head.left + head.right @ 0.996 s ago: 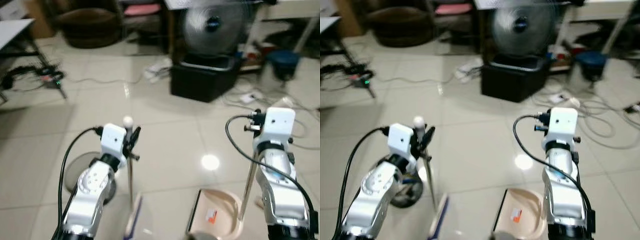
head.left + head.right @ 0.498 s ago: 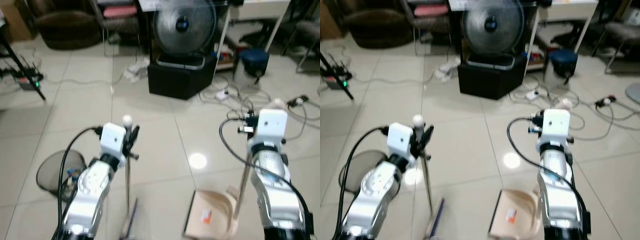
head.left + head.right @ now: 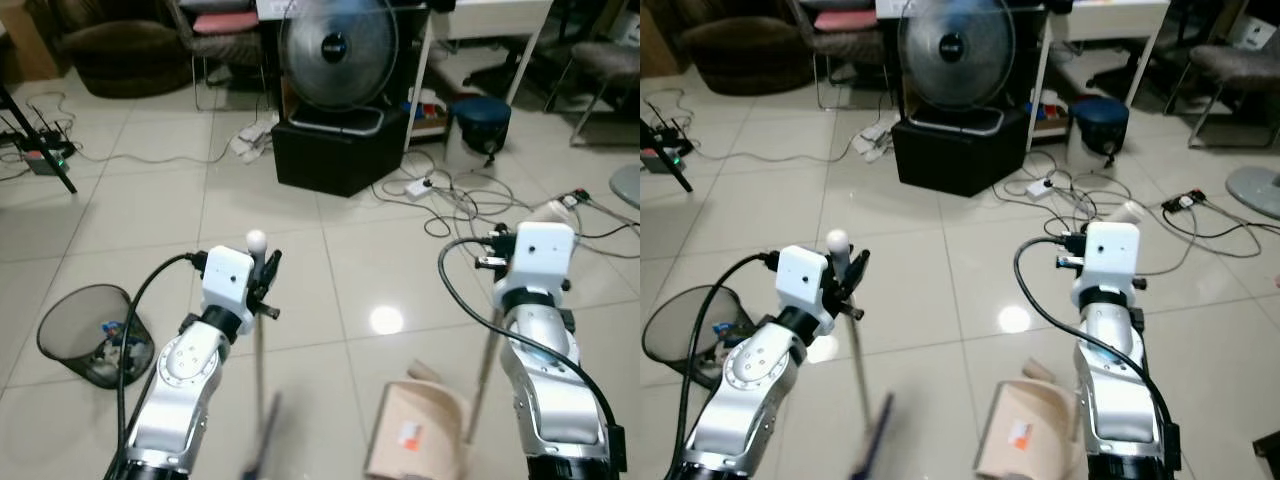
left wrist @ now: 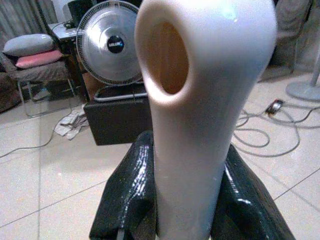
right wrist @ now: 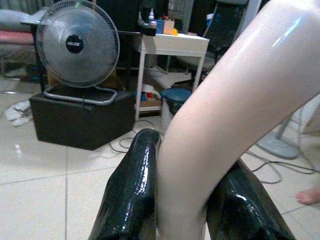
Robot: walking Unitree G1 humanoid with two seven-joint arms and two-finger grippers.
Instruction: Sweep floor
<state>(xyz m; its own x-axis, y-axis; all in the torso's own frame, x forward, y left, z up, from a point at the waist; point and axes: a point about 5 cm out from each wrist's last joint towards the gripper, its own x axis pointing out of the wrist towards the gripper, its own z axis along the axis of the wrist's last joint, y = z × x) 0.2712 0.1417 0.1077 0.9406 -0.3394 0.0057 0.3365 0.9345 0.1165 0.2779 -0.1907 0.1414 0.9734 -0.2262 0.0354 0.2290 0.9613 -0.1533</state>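
Both clamped: left hand (image 3: 266, 283) grips the broom (image 3: 259, 400), right hand (image 5: 182, 200) the dustpan (image 3: 420, 435) handle.

dustpan (image 3: 415, 435) beige, orange label | broom handle (image 4: 200, 115) cream | fan (image 3: 337, 45) grey | bin (image 3: 92, 335) black mesh

- Broom (image 3: 258, 400) stood at left, dustpan (image 3: 415, 435) at right, both on the floor (image 3: 130, 200).
- Bin (image 3: 92, 335) sat far left.
- Fan (image 3: 338, 45) stood on a box (image 3: 338, 150) ahead; cables (image 3: 470, 195) lay right of the box.
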